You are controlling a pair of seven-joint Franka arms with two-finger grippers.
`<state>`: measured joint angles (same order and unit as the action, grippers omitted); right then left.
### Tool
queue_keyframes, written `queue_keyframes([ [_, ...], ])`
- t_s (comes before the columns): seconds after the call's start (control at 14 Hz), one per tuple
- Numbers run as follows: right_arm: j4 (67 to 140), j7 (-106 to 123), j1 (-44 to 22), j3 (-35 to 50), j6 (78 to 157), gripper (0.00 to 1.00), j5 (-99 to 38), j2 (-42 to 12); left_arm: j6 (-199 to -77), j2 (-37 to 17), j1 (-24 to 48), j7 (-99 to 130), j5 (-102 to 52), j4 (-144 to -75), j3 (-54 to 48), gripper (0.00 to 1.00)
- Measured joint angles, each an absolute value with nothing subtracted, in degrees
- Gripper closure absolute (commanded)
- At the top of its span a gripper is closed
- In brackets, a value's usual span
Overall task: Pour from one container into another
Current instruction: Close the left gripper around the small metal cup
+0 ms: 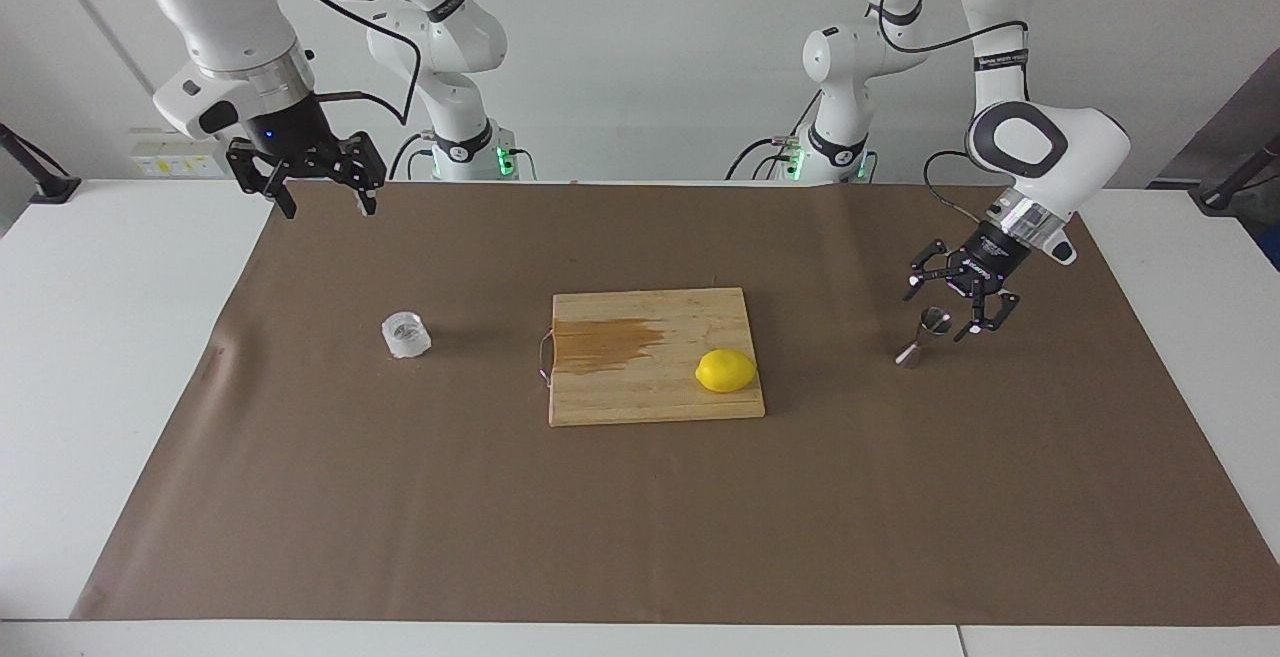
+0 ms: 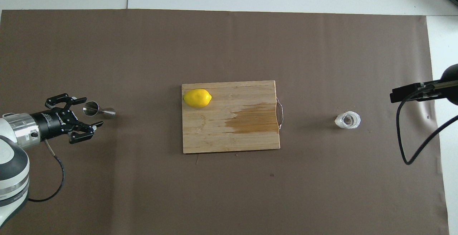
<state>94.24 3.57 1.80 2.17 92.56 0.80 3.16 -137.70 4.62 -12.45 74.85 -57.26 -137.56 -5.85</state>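
Cup (image 1: 406,334): squat, clear, faceted, whitish; upright on the paper toward the right arm's end; contents cannot be told
Jigger (image 1: 924,335): shiny steel hourglass, upright toward the left arm's end; open top cone, contents cannot be told
Left gripper (image 1: 950,309): low, just beside the jigger's top; fingers spread, holding nothing
Right gripper (image 1: 322,199): raised over the paper's edge by its base; fingers spread, empty
Board (image 1: 650,392): wooden, mid-counter, darker patch; lemon (image 1: 726,371) on it
Counter (image 1: 90,357): white, under brown paper (image 1: 640,517); white wall above
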Motion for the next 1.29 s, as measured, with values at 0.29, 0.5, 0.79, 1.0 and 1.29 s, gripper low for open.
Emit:
queue_keyframes([
  [0.29, 94.3, 3.6, 1.8, 2.2, 92.6, 0.0, 0.8, 3.2, -137.8, 4.6, -12.5, 74.9, -57.3, -137.6, -5.8, 0.19],
  [0.5, 94.4, 3.6, 1.8, 2.2, 92.6, 0.0, 0.8, 3.2, -137.9, 4.6, -12.5, 74.9, -57.3, -137.6, -5.8, 0.94],
  [0.79, 94.4, 3.6, 1.8, 2.2, 92.6, 0.0, 0.8, 3.3, -138.1, 4.6, -12.5, 74.9, -57.3, -137.6, -5.8, 1.0],
  [1.0, 94.4, 3.6, 1.8, 2.2, 92.6, 0.0, 0.8, 3.3, -136.2, 4.5, -12.5, 74.9, -57.3, -136.4, -5.8, 1.0],
  [1.29, 94.4, 3.6, 1.8, 2.2, 92.6, 0.0, 0.8, 3.3, -127.7, 4.0, -12.5, 75.3, -57.3, -128.6, -5.4, 1.0],
])
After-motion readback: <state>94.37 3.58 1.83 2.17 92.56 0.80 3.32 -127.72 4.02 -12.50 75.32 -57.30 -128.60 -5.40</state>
